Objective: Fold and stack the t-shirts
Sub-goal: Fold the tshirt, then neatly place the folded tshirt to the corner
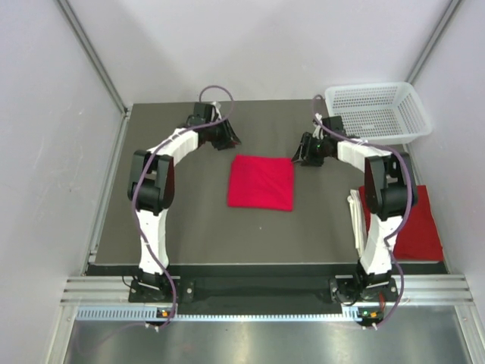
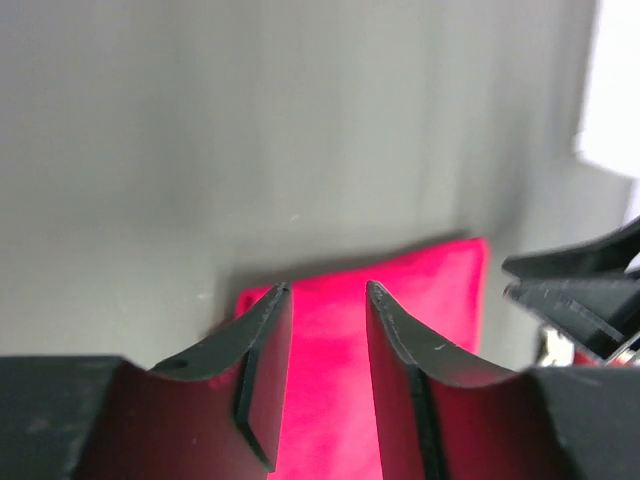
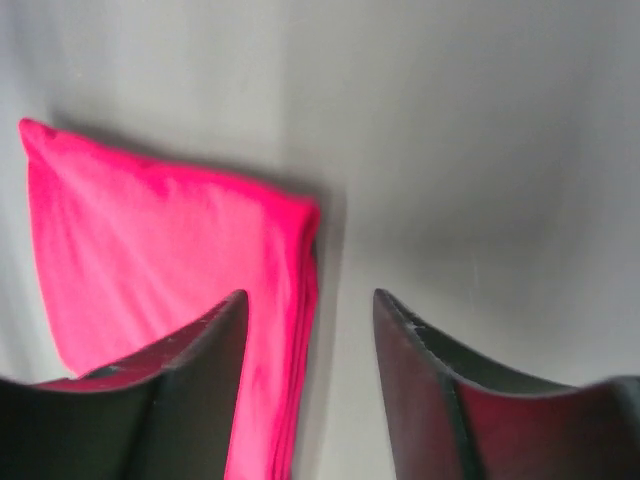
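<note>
Your left hand (image 1: pixel 227 139) is released: in its wrist view the two dark fingers (image 2: pixel 265 370) stand apart with nothing pinched between them, only red cloth showing through the gap farther on. That cloth is the folded t-shirt (image 1: pixel 261 182), a neat red square lying flat on the dark surface (image 1: pixel 189 220). From above, it sits just off the tips of this hand, toward the arms' bases and inward, and the hand does not touch it. Your right hand (image 1: pixel 301 155) is released as well. Its fingers (image 3: pixel 420 380) are spread, bare surface fills most of the gap, and the shirt's layered folded edge runs down just inside the finger on the shirt's side without being clamped. This hand hangs close beside the shirt's far corner on its own side, so the two hands flank the shirt's far edge, one off each corner. The left wrist view catches the right hand's dark tips at its right border, just past the shirt's corner. A second t-shirt (image 1: pixel 421 227), also red, lies flat well behind your right hand, by that arm's base and partly hidden under its elbow. The white mesh basket (image 1: pixel 379 114) stands beyond your right hand, off to its outer side.
</note>
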Controlling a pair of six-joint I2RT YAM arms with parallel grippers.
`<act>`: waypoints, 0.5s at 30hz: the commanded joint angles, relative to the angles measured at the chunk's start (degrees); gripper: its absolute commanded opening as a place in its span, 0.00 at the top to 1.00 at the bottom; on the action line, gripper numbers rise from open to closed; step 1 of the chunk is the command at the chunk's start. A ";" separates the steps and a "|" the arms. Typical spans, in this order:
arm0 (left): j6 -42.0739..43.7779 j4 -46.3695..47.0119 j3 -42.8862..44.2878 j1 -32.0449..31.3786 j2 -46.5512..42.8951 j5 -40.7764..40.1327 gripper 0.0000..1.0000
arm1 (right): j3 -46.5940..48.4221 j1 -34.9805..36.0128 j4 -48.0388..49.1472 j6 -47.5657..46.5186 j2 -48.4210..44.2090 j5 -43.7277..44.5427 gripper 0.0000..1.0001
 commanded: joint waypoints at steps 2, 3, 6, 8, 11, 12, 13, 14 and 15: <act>3.18 -6.59 5.92 0.66 -6.97 2.61 0.59 | -4.00 0.39 -5.75 4.23 -11.93 8.37 0.43; 3.62 -7.47 5.05 0.66 -7.50 2.61 0.59 | -5.32 0.74 -5.84 5.02 -13.69 9.17 0.41; 3.89 -7.92 -0.90 0.31 -11.27 5.68 0.60 | -9.90 2.06 -3.48 5.91 -20.37 10.23 0.30; 3.80 -7.04 -5.22 -0.57 -13.91 5.17 0.60 | -9.91 2.24 -3.38 3.81 -22.32 9.54 0.27; 2.31 -3.97 -15.06 -2.06 -19.45 5.42 0.60 | -6.68 2.15 -4.70 -2.07 -20.92 6.82 0.26; 1.61 -3.70 -19.26 -2.50 -21.90 4.99 0.60 | -5.61 2.24 -5.92 -4.79 -20.04 5.67 0.25; 1.52 -3.43 -21.31 -3.03 -22.96 4.55 0.61 | -4.30 2.33 -6.89 -5.95 -18.12 3.83 0.25; 1.51 -3.35 -23.07 -3.90 -23.85 4.11 0.61 | -1.85 2.24 -7.68 -7.00 -17.23 3.29 0.24; 1.34 -2.91 -26.39 -4.35 -25.42 4.02 0.61 | -0.87 2.24 -8.91 -8.84 -16.09 2.94 0.23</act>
